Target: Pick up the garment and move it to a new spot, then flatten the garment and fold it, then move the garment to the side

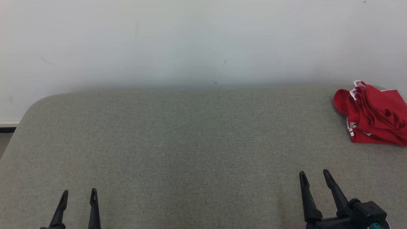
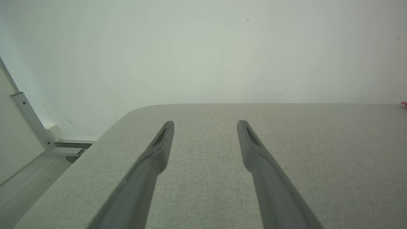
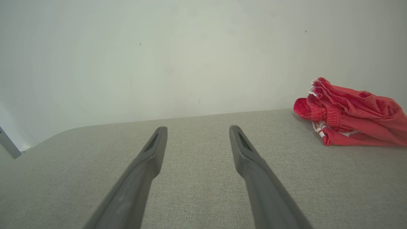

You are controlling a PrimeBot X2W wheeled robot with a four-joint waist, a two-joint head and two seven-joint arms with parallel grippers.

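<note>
Where you look to the far right of the grey fabric-covered table [image 1: 190, 143], log item one: the red garment [image 1: 373, 114], a crumpled heap with white trim and a gathered elastic band. It lies near the back edge by the pale wall [image 1: 190, 41], and the head view's right edge cuts off part of it. Item two: your left gripper [image 1: 79, 191], at the lower left of the head view, has its two dark fingers spread wide, released and grasping nothing. It is over bare table cloth and well apart from the garment. Item three: your right gripper [image 1: 314, 172], at the lower right, is likewise spread wide and grasping nothing. It sits nearer the garment but apart from it, with the heap ahead and to its right in the right wrist view. Neither gripper's fingertips touch the cloth.
</note>
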